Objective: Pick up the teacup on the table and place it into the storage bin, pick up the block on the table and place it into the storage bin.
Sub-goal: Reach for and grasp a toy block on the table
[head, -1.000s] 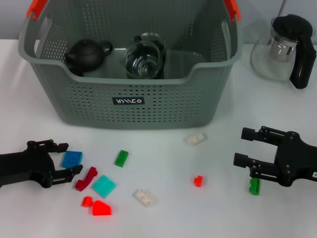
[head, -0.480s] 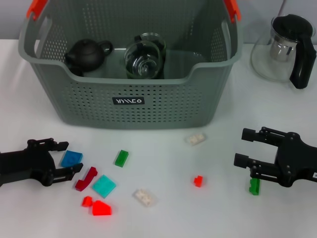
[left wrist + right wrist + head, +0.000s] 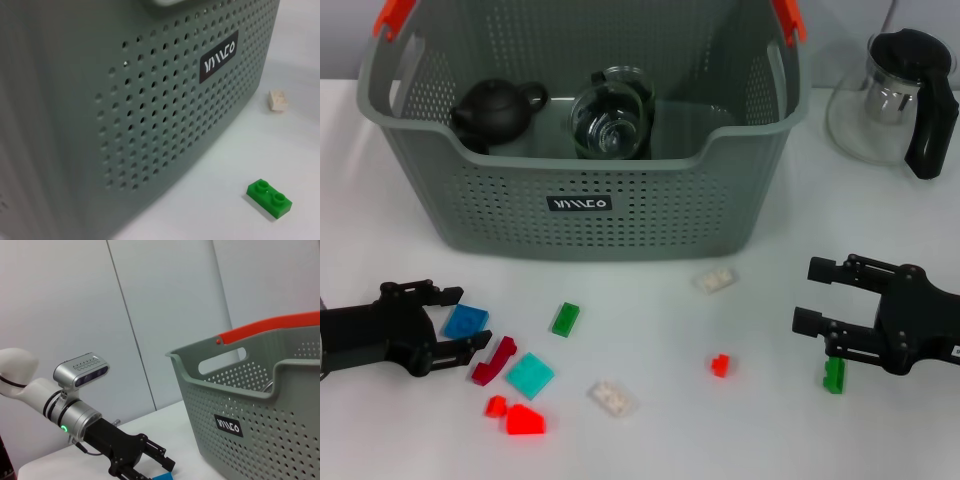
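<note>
Bin [image 3: 590, 200] sits at the back of the bench [image 3: 650, 430], label facing the robot. Inside it: a black teapot [image 3: 498, 108] and, beside that, a glass cup [image 3: 610, 122] lying on its side.

Left end effector [image 3: 460, 322] is low over the bench in front of the bin's left corner, fingers open and empty, with a blue block [image 3: 466, 321] lying between the fingertips.

Right end effector [image 3: 812, 297] is in front of the bin's right corner, open wide, holding nothing; a green block [image 3: 834, 375] lies just beside its lower finger.

More loose blocks are scattered in front of the bin: green [image 3: 565, 319], teal [image 3: 530, 375], dark red [image 3: 494, 360], red [image 3: 524, 419], white [image 3: 716, 280].

A glass kettle [image 3: 895, 95] stands right of the bin.
</note>
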